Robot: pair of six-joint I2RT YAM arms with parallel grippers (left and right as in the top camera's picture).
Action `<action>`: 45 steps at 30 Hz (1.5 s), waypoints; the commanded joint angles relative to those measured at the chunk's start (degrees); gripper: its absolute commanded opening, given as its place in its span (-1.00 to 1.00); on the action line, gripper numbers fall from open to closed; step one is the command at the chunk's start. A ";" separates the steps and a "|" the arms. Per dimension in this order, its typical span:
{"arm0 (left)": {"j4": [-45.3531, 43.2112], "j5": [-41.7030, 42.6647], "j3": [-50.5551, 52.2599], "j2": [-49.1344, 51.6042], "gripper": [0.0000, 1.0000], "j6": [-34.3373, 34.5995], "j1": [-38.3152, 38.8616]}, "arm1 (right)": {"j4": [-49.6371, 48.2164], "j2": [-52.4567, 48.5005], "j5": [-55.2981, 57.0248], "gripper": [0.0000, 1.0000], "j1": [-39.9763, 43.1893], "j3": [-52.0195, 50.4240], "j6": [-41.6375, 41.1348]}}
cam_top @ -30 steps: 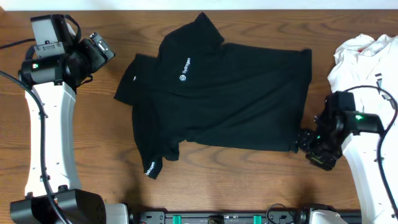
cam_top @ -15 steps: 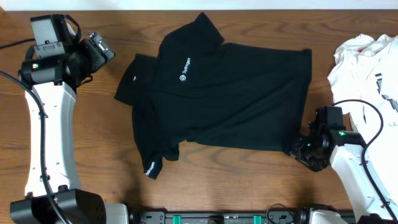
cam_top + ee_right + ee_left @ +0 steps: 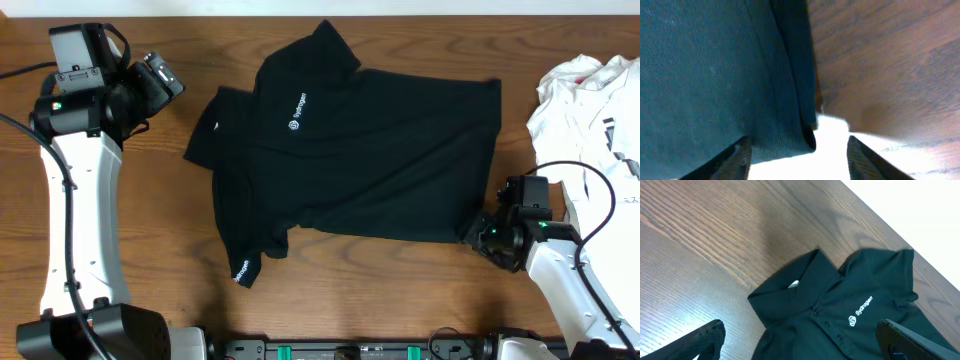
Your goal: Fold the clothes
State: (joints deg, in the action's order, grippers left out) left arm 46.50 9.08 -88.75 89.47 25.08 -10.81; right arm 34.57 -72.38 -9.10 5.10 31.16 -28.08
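Cloth is covering the middle of the overhead frame: the black shirt is lying spread flat on the wooden counter, its collar pointing toward the left of the frame and its hem toward the right. A small white chest logo is showing near the upper centre, and a second white logo is showing on the sleeve that is reaching toward the lower left.

The right gripper is sitting low at the lower right corner of the shirt, right at the hem. In the right wrist view its fingers are standing apart, with the folded hem corner lying in the gap between them and the fabric running up the left half of that frame; they are not pinching the cloth.

The left gripper is hanging in the upper left of the overhead frame, apart from the shirt's collar. In the left wrist view its fingertips are spread wide at the bottom corners, holding nothing, with the collar lying on the counter beyond them.

A crumpled white garment is resting at the upper right edge of the overhead frame, clear of the black shirt.
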 commanded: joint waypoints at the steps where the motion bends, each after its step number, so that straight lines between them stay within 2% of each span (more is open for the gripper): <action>1: 0.17 0.57 -0.26 -0.35 0.96 -0.33 0.02 | -0.92 -0.28 0.74 -0.03 -0.26 -0.46 -0.63; 3: 0.17 0.57 -0.26 -0.33 0.96 -0.33 0.02 | -1.75 -0.42 0.76 -0.14 -0.26 -0.87 -0.63; 6: 0.17 0.57 -0.26 -0.33 0.96 -0.33 0.02 | -2.78 -0.46 0.74 -0.18 -0.26 -1.66 -0.63; 19: 0.17 0.57 -0.26 -0.35 0.96 -0.33 0.02 | -4.85 -2.03 0.68 -0.14 -0.31 -2.10 -0.59; 21: 0.17 0.57 -0.26 -0.33 0.96 -0.33 0.02 | -5.09 -2.67 0.22 -0.24 -0.31 -2.10 -0.59; 25: 0.17 0.57 -0.26 -0.33 0.96 -0.33 0.02 | -5.57 -3.02 -1.57 -0.95 -0.31 -2.10 -0.55; 30: 0.17 0.57 -0.26 -0.35 0.96 -0.33 0.02 | -5.62 -2.95 -2.93 -0.97 -0.28 -2.01 3.43; 45: 0.17 0.57 -0.26 -0.33 0.96 -0.33 0.02 | -5.35 -2.95 -2.71 -0.97 -0.24 -0.15 3.48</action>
State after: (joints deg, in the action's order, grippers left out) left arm 46.50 9.06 -88.75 89.47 25.08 -10.81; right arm 29.28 -75.16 -11.14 5.10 29.89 -25.39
